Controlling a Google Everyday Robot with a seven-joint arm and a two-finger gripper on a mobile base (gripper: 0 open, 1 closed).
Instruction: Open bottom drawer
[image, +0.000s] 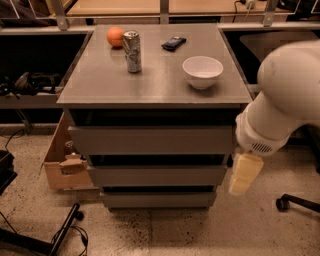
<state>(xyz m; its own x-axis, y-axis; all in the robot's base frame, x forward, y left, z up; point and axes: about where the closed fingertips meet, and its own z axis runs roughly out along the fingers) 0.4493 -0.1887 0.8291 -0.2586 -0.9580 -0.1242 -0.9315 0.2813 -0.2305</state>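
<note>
Bottom drawer (159, 199): lowest of three under the table (100, 87), front flush and shut, no handle visible. Middle drawer (157, 175) and top drawer (150, 140) above it are likewise shut.

Hand (242, 177): hangs off the table's front right corner, at about the level of the middle drawer, just beside the fronts and touching none. Whether it is apart or together, I cannot tell.

Step in hand, in my judgement: approach; the pull is not begun. The next move calls for lowering the hand and bringing it across to the bottom front, then finding purchase on an edge or the gap above it, since the face is flat.

Containers: bowl (202, 71) near the right edge, seemingly empty. Can (132, 51) upright toward the back left corner, beside an orange (115, 36). Box (62, 160) on the floor below the left edge; contents unclear.
</note>
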